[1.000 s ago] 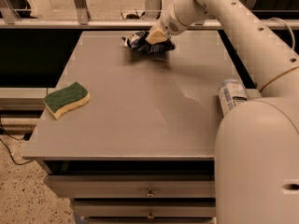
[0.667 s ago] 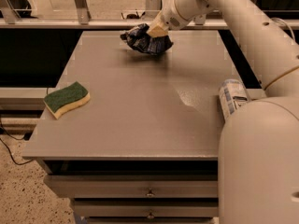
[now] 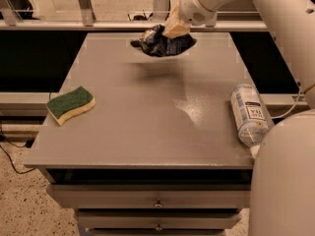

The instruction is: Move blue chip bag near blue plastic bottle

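My gripper (image 3: 171,31) is at the far middle of the grey table (image 3: 147,127), raised above its surface, and is shut on the blue chip bag (image 3: 160,44). The bag is dark blue, crumpled foil with white print, and hangs in the air with its shadow on the table below. The blue plastic bottle (image 3: 249,113) is clear and pale bluish with a white label. It lies on its side at the table's right edge, well to the right and nearer the front than the bag.
A green-and-yellow sponge (image 3: 71,104) lies near the table's left edge. Drawers (image 3: 157,203) sit under the table front. My arm's white body (image 3: 283,181) fills the lower right. A rail and glass panels run behind the table.
The gripper has lifted the chip bag off the table's far edge and the bag now hangs clear above the surface. The bottle and the sponge have not moved.
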Action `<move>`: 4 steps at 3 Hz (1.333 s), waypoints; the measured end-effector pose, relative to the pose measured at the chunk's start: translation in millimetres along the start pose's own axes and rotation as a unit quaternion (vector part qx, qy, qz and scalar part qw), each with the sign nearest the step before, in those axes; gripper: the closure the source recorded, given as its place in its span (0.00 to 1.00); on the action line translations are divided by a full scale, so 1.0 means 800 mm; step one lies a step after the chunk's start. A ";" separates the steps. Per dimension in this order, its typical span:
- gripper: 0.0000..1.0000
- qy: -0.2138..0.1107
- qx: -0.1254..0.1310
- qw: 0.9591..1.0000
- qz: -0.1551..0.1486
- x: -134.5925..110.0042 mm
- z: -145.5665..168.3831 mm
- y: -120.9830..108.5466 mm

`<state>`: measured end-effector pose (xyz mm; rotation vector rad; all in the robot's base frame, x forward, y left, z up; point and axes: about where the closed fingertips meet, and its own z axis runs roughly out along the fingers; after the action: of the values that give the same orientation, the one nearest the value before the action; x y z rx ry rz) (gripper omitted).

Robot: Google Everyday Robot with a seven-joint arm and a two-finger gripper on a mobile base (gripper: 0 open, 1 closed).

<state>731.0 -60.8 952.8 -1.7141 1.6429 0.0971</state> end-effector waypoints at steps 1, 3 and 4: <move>1.00 0.032 -0.035 0.998 -0.030 0.027 -0.011 0.026; 1.00 0.090 -0.075 0.992 -0.056 0.117 -0.045 0.042; 1.00 0.104 -0.072 0.991 -0.044 0.150 -0.067 0.037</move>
<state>702.5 -186.8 914.0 -1.9599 1.7440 -0.0059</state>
